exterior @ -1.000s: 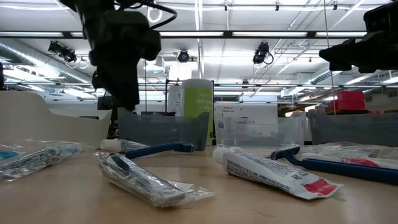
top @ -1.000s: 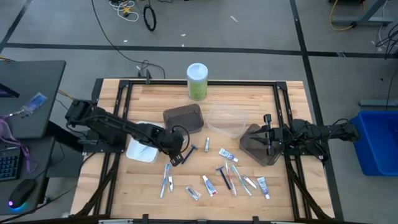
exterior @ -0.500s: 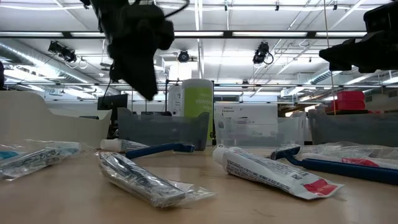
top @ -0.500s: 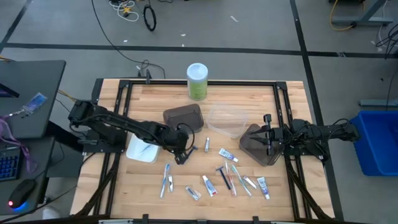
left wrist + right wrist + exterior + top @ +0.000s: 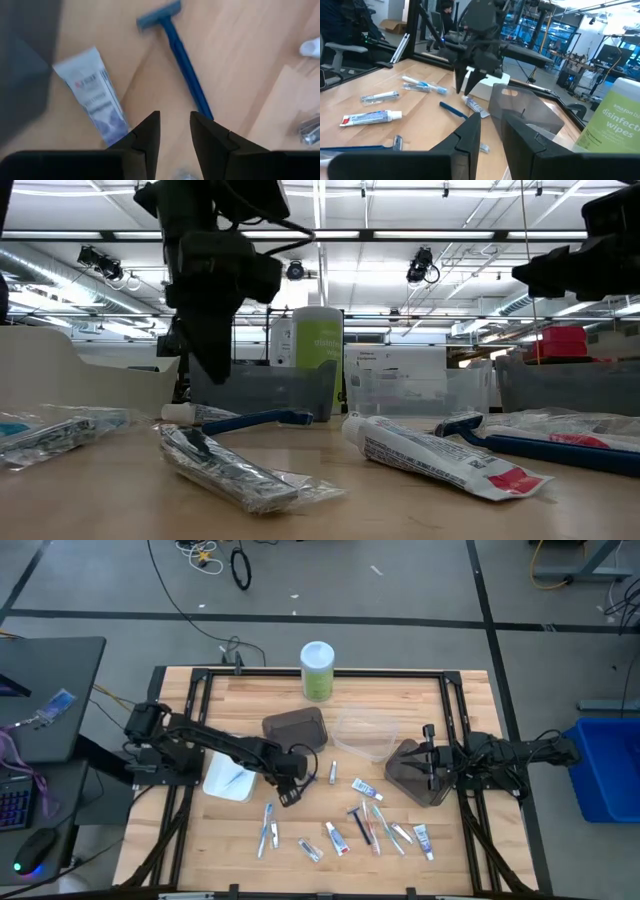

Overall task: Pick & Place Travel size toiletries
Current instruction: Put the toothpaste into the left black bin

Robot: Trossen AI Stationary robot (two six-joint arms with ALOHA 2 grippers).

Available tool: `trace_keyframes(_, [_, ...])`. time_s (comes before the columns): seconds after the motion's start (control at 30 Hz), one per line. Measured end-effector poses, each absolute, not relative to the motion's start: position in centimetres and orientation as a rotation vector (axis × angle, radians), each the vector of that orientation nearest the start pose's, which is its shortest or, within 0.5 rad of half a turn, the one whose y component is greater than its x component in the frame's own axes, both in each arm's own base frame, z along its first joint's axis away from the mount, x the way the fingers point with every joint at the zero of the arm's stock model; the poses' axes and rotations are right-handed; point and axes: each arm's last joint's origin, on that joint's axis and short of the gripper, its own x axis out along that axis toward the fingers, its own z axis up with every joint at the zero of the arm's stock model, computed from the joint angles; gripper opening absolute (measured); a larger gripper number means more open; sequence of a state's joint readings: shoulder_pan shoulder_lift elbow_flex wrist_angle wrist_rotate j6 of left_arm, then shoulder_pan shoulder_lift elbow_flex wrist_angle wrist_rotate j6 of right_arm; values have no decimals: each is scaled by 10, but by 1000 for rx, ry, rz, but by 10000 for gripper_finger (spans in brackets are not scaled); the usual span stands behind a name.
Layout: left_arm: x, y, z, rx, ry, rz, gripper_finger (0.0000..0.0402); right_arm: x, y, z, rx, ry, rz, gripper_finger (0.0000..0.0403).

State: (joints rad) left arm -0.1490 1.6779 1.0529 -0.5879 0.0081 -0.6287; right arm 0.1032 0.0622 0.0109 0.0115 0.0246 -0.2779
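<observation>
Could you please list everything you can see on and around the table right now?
Green wipes canister: one, white lid, table's far edge.
Dark trays: two, one mid-table, one under the right arm.
Clear tray: one, between the dark trays.
White tray: one, left side.
Travel size toiletries: about a dozen or more tubes, toothbrushes, razors and packets, scattered on the near half.
Blue razors: two, one beside a white tube.
Blue bin: one, on the floor at the right.
Left gripper: open, above a razor.
Right gripper: over its dark tray.

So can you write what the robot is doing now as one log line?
left gripper: open, empty, above blue razor | right gripper: empty, waiting over dark tray
</observation>
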Motion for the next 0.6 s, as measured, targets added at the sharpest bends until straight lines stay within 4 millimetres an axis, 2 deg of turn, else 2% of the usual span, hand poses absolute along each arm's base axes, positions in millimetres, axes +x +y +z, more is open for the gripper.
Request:
trace_keyframes(0.3, [303,-39,177,-398,1283,268,101,101,10,163,-281,35,83,86])
trace_keyframes(0.6, [298,-38,176,-368,1317,337,161,101,10,163,-285,34,82,86])
